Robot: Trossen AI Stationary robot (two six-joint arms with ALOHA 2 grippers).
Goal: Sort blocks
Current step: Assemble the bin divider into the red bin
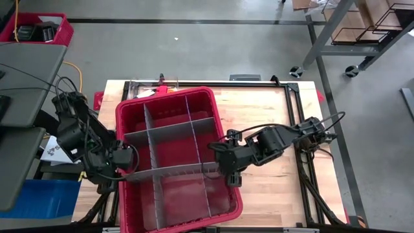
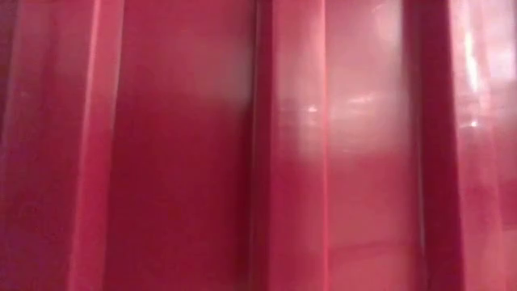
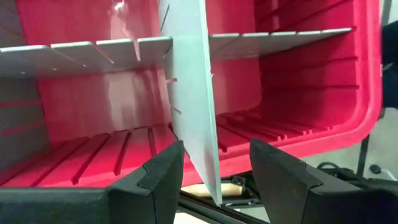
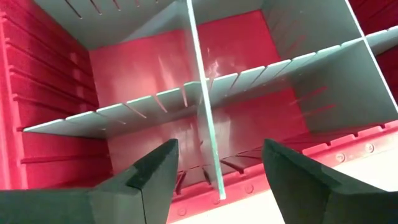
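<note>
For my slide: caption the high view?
Two grippers flank a divider in the red bin.

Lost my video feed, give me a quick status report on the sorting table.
Left gripper open astride a grey divider at the red bin. Right gripper open at the opposite rim. No blocks visible.

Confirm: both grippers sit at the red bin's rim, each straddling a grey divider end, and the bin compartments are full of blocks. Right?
Not quite. The left gripper and right gripper do straddle grey divider ends at the red bin rim, but the compartments hold no blocks: the high view and both wrist views show bare red floors.
</note>
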